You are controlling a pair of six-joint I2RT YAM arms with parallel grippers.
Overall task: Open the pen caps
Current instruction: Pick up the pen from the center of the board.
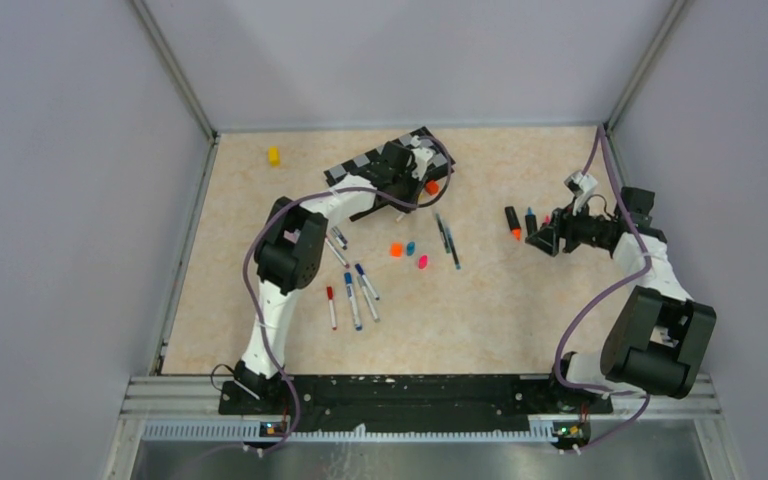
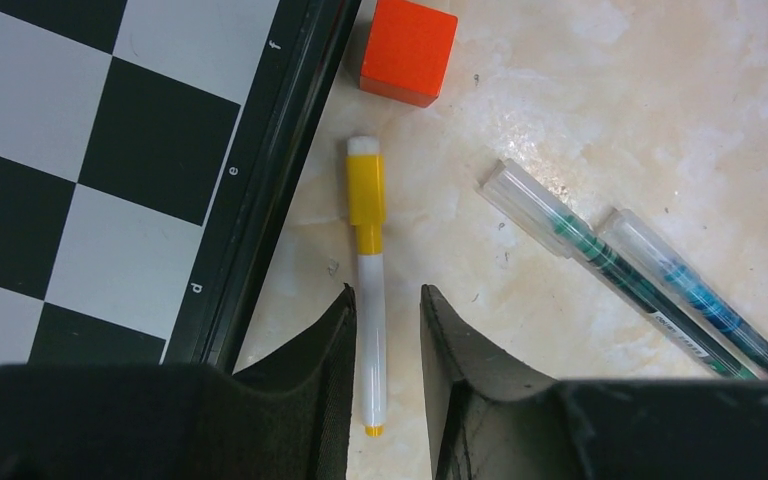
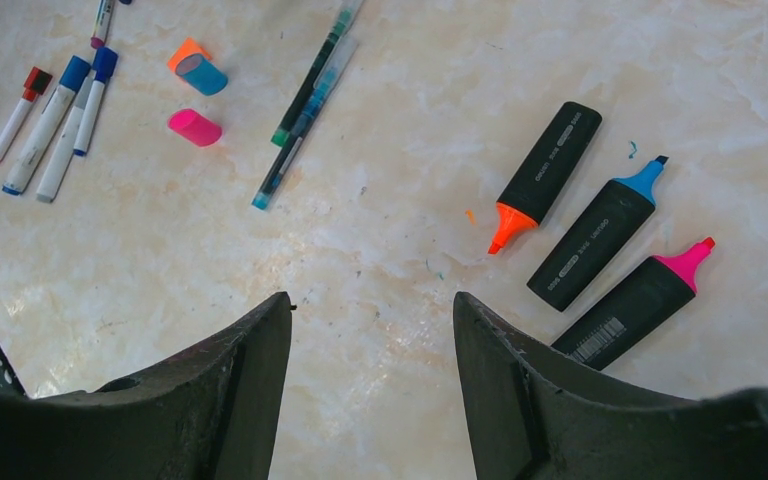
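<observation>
I'm holding the left arm stretched far out to the chessboard. The left gripper is straddling a yellow-capped marker lying just beside the board's edge, jaws narrowly apart and not pinching. Only that wrist view is showing this marker clearly. The right gripper is hovering open, holding nothing, near three uncapped black highlighters.

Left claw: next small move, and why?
Probably close the left claw on the marker, at its white barrel. Its fingers straddle the barrel with a gap showing on one side, and the yellow cap is on, clear ahead of them. The right claw is open and empty, free to pull the cap afterwards.
</observation>
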